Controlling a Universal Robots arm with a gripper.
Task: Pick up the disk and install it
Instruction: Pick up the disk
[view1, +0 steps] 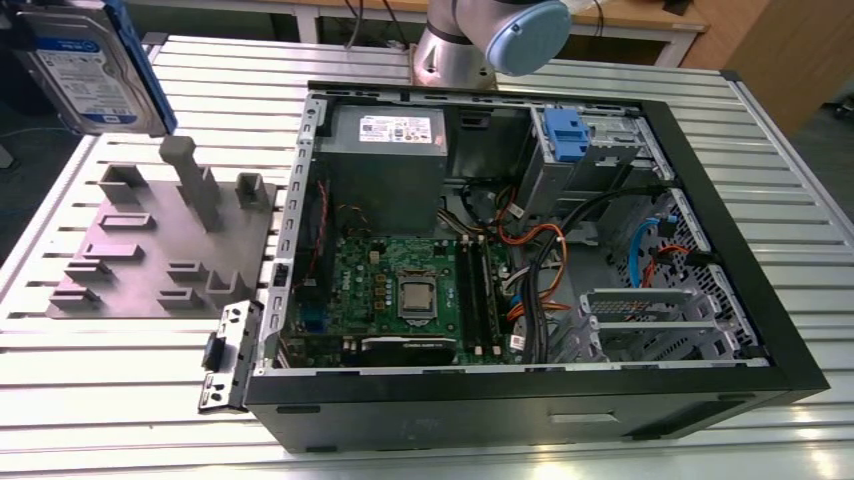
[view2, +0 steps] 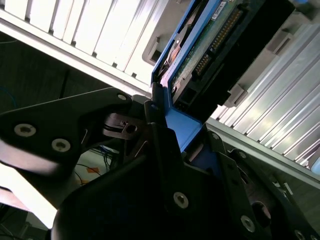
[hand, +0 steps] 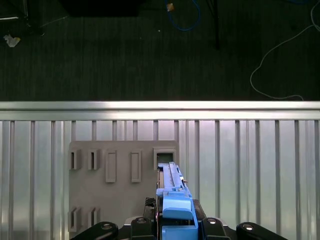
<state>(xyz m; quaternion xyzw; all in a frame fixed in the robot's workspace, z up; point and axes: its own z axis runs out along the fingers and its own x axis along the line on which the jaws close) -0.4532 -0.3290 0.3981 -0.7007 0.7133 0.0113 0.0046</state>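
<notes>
Clamping the disk (view1: 83, 62) by its blue rail, the pincer (view2: 167, 125) is closed on it, holding it upright above the grey fixture plate (view1: 147, 235), beside the open computer case (view1: 534, 410) on the table (view1: 120, 390).

Soft, even overhead light is falling on the ribbed silver aluminium table (view1: 134, 400) in the exterior view, casting faint shadows, while the open black computer case (view1: 534, 410) is looking dimmer inside. In the first wrist view glare is streaking along the table's edge beside the dark carpeted floor (hand: 100, 50). In the second wrist view the slats are blowing out white and the flat silver-grey disk with blue rails (view2: 210, 45) is sitting backlit.
</notes>
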